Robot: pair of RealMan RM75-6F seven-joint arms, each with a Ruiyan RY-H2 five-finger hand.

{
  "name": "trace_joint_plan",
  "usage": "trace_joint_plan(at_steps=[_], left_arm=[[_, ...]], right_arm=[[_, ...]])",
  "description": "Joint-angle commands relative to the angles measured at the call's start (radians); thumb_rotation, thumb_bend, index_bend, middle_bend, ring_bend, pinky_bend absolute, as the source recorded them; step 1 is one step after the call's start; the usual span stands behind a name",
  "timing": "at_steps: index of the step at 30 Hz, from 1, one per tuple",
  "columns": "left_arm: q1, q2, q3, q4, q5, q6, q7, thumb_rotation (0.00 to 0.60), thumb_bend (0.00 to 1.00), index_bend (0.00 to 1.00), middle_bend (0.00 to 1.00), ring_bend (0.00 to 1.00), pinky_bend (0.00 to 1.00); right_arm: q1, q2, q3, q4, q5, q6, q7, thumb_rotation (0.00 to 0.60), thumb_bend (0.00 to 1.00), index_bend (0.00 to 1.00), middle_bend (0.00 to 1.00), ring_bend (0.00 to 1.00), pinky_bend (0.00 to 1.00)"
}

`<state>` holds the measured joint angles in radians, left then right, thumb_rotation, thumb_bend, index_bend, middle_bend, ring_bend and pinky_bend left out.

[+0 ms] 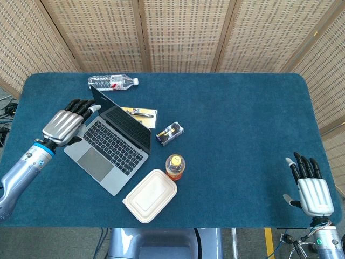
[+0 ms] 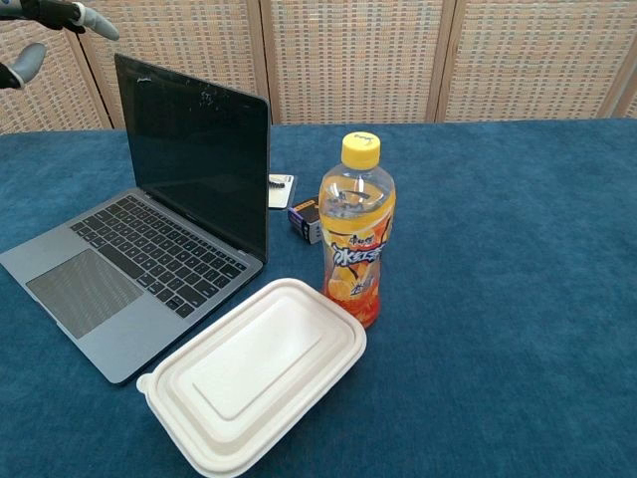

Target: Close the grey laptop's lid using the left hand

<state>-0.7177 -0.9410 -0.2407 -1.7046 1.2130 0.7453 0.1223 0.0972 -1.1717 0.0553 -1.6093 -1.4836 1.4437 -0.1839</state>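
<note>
While the grey laptop (image 1: pixel 110 141) is sitting open toward the left end of the blue table (image 1: pixel 237 124), the robot's left hand (image 1: pixel 66 125) is hovering just beside the laptop's outer edge, its fingers (image 1: pixel 81 106) spread, holding nothing and reaching toward the near end of the lid (image 1: pixel 119 117). Whether the fingertips are touching the lid cannot be told from either view; in the chest view only the fingertips are showing, at the top corner just left of the screen's upper edge. The lid is standing a little past upright, screen facing the keyboard and the robot's left side, with its back turned toward the small box (image 1: pixel 170 133) and the card with a pen (image 1: pixel 141 115) lying behind the laptop. The long axis of the lid and hinge is running diagonally, from the end near the water bottle (image 1: pixel 111 82) down toward the orange drink bottle (image 1: pixel 174 166). To an onlooker, the coming move is looking like a reach over the lid's top edge and a push down toward the keyboard. The right hand (image 1: pixel 311 187) is resting well apart from the laptop, at the opposite end of the table, fingers spread and empty, so the left is by far the nearer. Just beside the laptop's front corner, a white lidded container (image 1: pixel 150 195) is lying.
</note>
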Motion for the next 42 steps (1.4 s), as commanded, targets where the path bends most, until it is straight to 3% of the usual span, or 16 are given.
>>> trace_joint_plan(at_steps=[1,13,23,30,35,42], left_arm=[[-0.044,-0.02,-0.009,0.02,-0.038,-0.04,0.024,0.6,0.86,0.0,0.0,0.0,0.0],[-0.182,-0.1,-0.012,0.087,-0.222,-0.108,0.105,0.6,0.91,0.0,0.0,0.0,0.0],[-0.266,-0.142,0.026,0.13,-0.332,-0.135,0.192,0.6,0.93,0.0,0.0,0.0,0.0],[-0.3,-0.169,0.039,0.138,-0.396,-0.12,0.219,0.6,0.94,0.01,0.0,0.0,0.0],[-0.32,-0.174,0.057,0.133,-0.444,-0.083,0.249,0.6,0.96,0.08,0.0,0.0,0.0],[-0.322,-0.198,0.062,0.146,-0.446,-0.032,0.244,0.6,0.97,0.11,0.0,0.0,0.03]], right_arm=[[0.0,0.0,0.001,0.001,0.0,0.001,0.003,0.6,0.0,0.09,0.0,0.0,0.0],[-0.001,0.001,0.002,0.009,-0.003,0.006,0.021,0.6,0.0,0.09,0.0,0.0,0.0],[-0.001,0.005,0.003,0.008,-0.002,0.006,0.034,0.6,0.0,0.1,0.0,0.0,0.0],[-0.004,0.005,0.004,0.01,-0.01,0.018,0.042,0.6,0.0,0.1,0.0,0.0,0.0],[-0.003,0.004,0.003,0.013,-0.013,0.017,0.046,0.6,0.0,0.1,0.0,0.0,0.0],[-0.004,0.001,0.0,0.013,-0.021,0.021,0.044,0.6,0.0,0.1,0.0,0.0,0.0]])
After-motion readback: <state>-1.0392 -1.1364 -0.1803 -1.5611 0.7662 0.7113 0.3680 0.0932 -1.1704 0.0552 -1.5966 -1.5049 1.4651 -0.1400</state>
